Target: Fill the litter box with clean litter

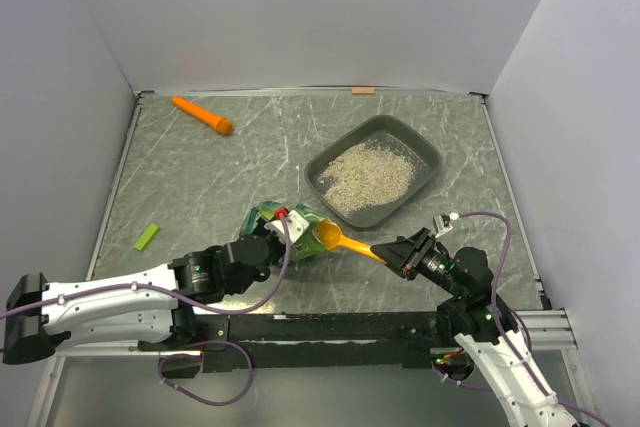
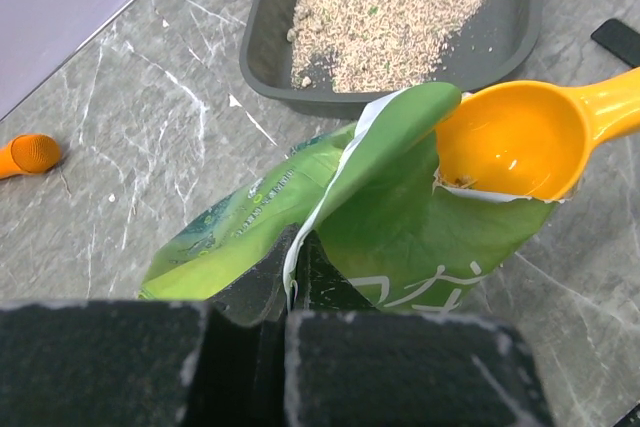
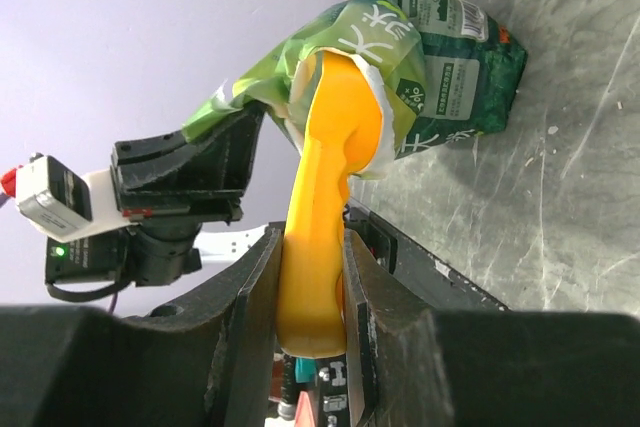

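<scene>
The dark grey litter box (image 1: pixel 428 152) (image 2: pixel 262 47) stands at the table's right middle, holding a spread of pale clean litter (image 1: pixel 366 177) (image 2: pixel 400 7). In front of it lies the green bag (image 1: pixel 285 230) (image 2: pixel 400 237) (image 3: pixel 440 67). My left gripper (image 1: pixel 268 245) (image 2: pixel 290 277) is shut on the bag's torn top edge, holding its mouth up. My right gripper (image 1: pixel 392 252) (image 3: pixel 312 277) is shut on the handle of the orange scoop (image 1: pixel 345 241) (image 2: pixel 520 137) (image 3: pixel 330 147). The scoop's bowl sits at the bag's mouth and looks nearly bare.
An orange carrot-like toy (image 1: pixel 203 115) (image 2: pixel 28 155) lies at the far left. A small green strip (image 1: pixel 147 237) rests near the left edge. White walls close in the table on three sides. A few grains are scattered by the left arm (image 1: pixel 232 299).
</scene>
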